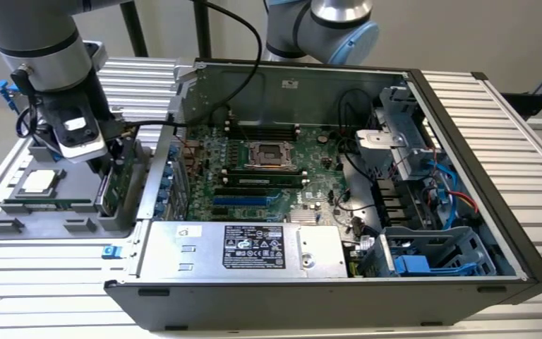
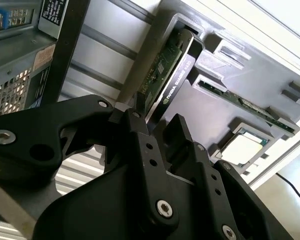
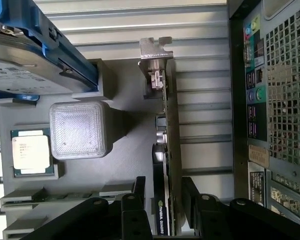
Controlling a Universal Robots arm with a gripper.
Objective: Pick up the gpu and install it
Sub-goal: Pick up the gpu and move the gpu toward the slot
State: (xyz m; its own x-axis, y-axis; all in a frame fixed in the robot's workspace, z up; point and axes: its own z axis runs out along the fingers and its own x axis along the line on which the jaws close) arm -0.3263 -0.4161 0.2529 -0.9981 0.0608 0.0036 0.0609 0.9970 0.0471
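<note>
Desk (image 1: 45,282) slats carry the open computer case (image 1: 459,92). At its 9 o'clock in the exterior view sits the grey parts tray (image 1: 26,219).

The gpu (image 3: 169,150) stands on edge in a tray slot, bracket end away from the arm. The pincer (image 3: 164,181) is released, jaws straddling the card with a sliver of gap on each face.

Step in hand: the pick-up, at the approach stage. Nothing is installed. A grasp likely calls for squeezing both faces evenly, then a straight pull clear of the slot.

The case wall stands just beside the card at its 3 o'clock and must be cleared. The hard drive (image 3: 35,60), memory stick (image 2: 260,111) and processor (image 3: 31,151) share the tray.
</note>
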